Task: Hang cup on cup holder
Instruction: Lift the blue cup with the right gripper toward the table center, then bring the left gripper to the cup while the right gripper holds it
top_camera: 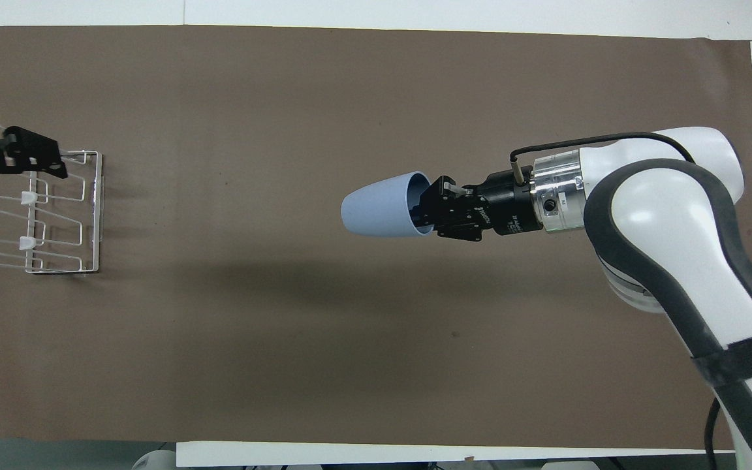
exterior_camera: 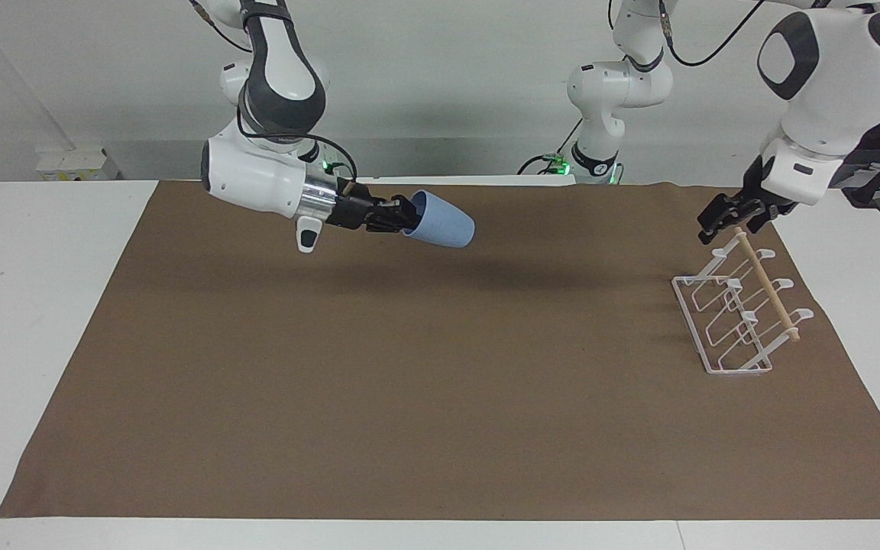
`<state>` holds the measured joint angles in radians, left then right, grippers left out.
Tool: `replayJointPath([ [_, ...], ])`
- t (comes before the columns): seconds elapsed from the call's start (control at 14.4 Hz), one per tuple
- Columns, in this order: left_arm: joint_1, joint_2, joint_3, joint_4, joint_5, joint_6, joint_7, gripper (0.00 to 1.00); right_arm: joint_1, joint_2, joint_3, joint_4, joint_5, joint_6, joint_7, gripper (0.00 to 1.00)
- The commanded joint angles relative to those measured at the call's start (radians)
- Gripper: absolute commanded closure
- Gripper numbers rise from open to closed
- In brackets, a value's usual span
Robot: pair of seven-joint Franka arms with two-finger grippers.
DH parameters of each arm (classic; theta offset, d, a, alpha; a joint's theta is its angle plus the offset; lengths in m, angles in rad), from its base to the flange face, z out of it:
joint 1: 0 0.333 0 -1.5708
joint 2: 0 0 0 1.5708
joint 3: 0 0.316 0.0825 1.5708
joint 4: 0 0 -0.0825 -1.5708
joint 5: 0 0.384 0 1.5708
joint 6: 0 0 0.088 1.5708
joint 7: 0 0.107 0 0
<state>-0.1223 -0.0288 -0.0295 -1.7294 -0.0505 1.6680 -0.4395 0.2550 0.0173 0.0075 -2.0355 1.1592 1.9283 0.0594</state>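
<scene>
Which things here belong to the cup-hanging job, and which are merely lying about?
Job things:
- cup, held in the air by the right tool
- cup holder, with the left tool over it

Lying about:
- brown mat only

Right gripper (exterior_camera: 403, 216): airborne over the brown mat (exterior_camera: 425, 397), clamped on the rim of the cup (exterior_camera: 440, 221)
Cup: light blue, lying sideways, base pointing toward the left arm's end
Cup holder (exterior_camera: 738, 309): on the mat, left arm's end
Left gripper (exterior_camera: 724, 221): high above the holder's wooden dowel (exterior_camera: 767, 286)
</scene>
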Motion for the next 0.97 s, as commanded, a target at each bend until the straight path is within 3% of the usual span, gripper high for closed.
replayJointPath([
  [0.0, -0.1, -0.025, 0.005, -0.067, -0.112, 0.111, -0.352, 0.0, 0.006, -0.025, -0.001, -0.028, 0.025, 0.015, 0.017, 1.0],
  [0.28, -0.223, 0.036, 0.005, -0.068, -0.277, 0.315, -0.848, 0.0, 0.006, -0.025, -0.001, -0.029, 0.025, 0.015, 0.025, 1.0],
  [0.49, -0.287, 0.055, 0.005, -0.075, -0.406, 0.341, -1.011, 0.0, 0.044, -0.025, -0.001, -0.045, 0.03, 0.07, 0.026, 1.0],
  [0.56, -0.324, 0.058, 0.005, -0.088, -0.431, 0.389, -1.082, 0.01, 0.049, -0.016, -0.001, -0.051, 0.093, 0.075, 0.026, 1.0],
  [0.76, -0.384, 0.087, 0.005, -0.11, -0.474, 0.522, -1.296, 0.01, 0.076, -0.008, -0.001, -0.055, 0.126, 0.109, 0.03, 1.0],
  [0.9, -0.417, 0.09, 0.003, -0.111, -0.482, 0.527, -1.309, 0.01, 0.104, -0.01, -0.001, -0.075, 0.134, 0.151, 0.028, 1.0],
])
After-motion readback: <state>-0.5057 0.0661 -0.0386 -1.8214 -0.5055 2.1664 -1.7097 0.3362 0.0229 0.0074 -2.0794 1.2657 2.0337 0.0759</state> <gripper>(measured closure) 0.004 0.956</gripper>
